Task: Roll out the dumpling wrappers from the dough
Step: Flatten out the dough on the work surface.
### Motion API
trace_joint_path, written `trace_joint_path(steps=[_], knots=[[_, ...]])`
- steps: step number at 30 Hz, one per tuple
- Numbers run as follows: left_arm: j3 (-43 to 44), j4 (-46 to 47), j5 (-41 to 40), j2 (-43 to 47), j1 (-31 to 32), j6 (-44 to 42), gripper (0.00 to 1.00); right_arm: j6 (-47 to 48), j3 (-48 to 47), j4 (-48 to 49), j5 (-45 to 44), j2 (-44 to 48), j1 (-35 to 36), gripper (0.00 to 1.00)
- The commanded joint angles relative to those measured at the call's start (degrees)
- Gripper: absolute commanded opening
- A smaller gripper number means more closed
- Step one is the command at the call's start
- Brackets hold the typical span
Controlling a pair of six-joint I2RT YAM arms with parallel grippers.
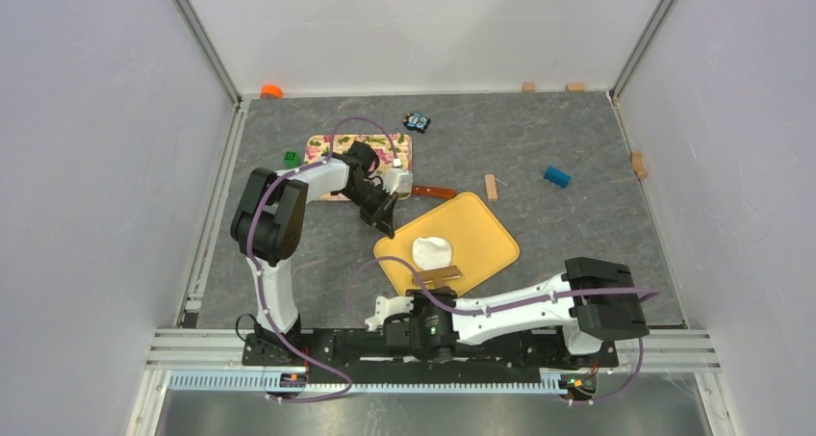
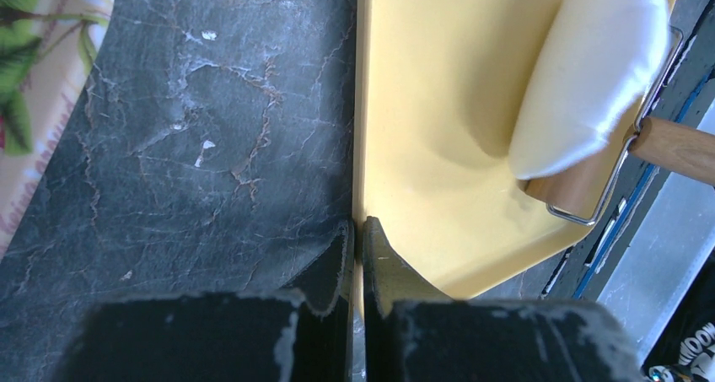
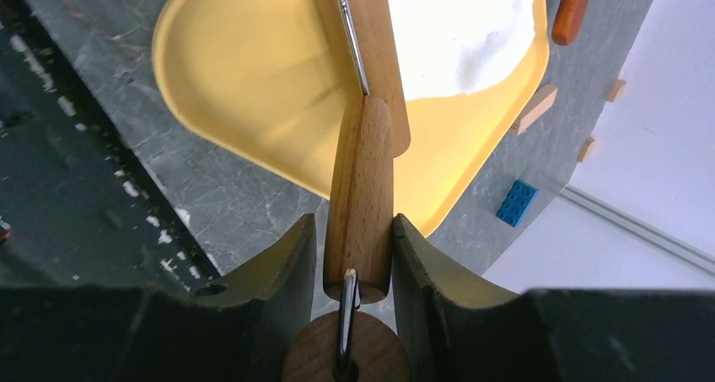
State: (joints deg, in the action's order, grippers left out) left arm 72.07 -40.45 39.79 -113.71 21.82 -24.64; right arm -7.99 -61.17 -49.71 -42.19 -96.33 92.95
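Observation:
A thick white lump of dough lies on the yellow board [image 1: 481,229]. A wooden roller [image 1: 438,276] rests at its near edge. My right gripper [image 1: 420,299] is shut on the roller's handle [image 3: 361,192]; the roller's drum [image 3: 381,53] touches the dough [image 3: 459,28]. My left gripper [image 1: 389,228] is shut on the board's left edge [image 2: 361,146], one finger on each side. In the left wrist view the dough [image 2: 590,70] lies partly over the roller [image 2: 582,186]. No other lump of dough shows.
A floral board [image 1: 332,148] lies behind the left arm, with a green block [image 1: 290,156] beside it. An orange-handled tool [image 1: 435,192], a wooden block [image 1: 491,186], a blue brick [image 1: 556,176] and a small black-blue item [image 1: 417,122] lie beyond the yellow board.

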Motion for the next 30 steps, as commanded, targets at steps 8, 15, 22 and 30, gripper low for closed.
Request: trace_joint_path(steps=[8,15,22,30], knots=[[-1.06,-0.14,-6.92,-3.46,-0.15,0.44,0.02,-5.45,1.46,-2.66,16.13,3.27,0.00,0.00],[-1.06,-0.14,-7.09,-3.47,-0.12,0.45,0.02,-2.44,-6.11,-2.56,9.39,11.81,-1.91,0.00],[-1.10,-0.14,-7.01,-3.44,-0.12,0.39,0.02,4.41,-13.25,-3.22,-2.27,13.58,-7.07,0.00],[-1.15,-0.16,-6.96,-3.44,-0.13,0.41,0.02,15.07,-10.01,3.36,-6.14,3.85,-14.77,0.00]])
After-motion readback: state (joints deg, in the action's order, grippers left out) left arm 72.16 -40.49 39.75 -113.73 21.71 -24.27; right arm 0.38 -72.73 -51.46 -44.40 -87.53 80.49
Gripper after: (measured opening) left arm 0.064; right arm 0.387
